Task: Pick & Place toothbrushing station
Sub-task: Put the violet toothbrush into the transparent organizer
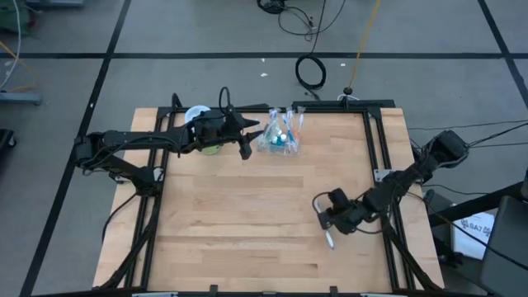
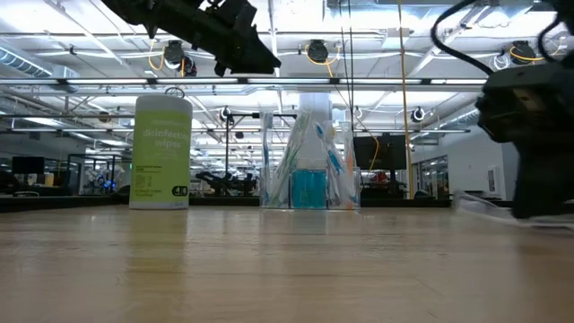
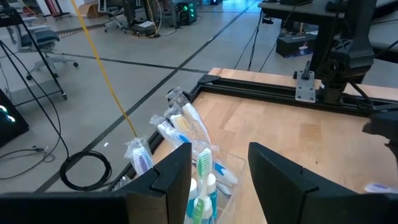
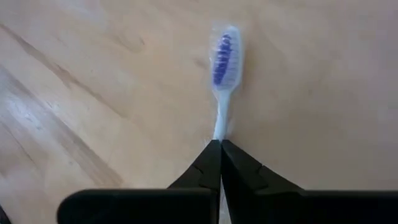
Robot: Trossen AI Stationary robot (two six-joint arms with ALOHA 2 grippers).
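Near the desk's (image 1: 247, 214) right edge, the right gripper's (image 4: 220, 144) jaws pinch a wrapped toothbrush (image 4: 222, 68) by its handle; it may slip. Left gripper (image 3: 219, 163) hovers open over the cup (image 1: 276, 139).

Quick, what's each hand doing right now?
Left hand: open, empty, hovering by the cup of toothbrushes.
Right hand: closed on a toothbrush lying on the table.

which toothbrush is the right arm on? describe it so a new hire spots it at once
On the wooden table, look at the near right part, away from the clear cup of brushes at the far edge. The toothbrush lies flat, alone, its handle pinched in the shut right gripper: white, blue bristles, clear wrapper.
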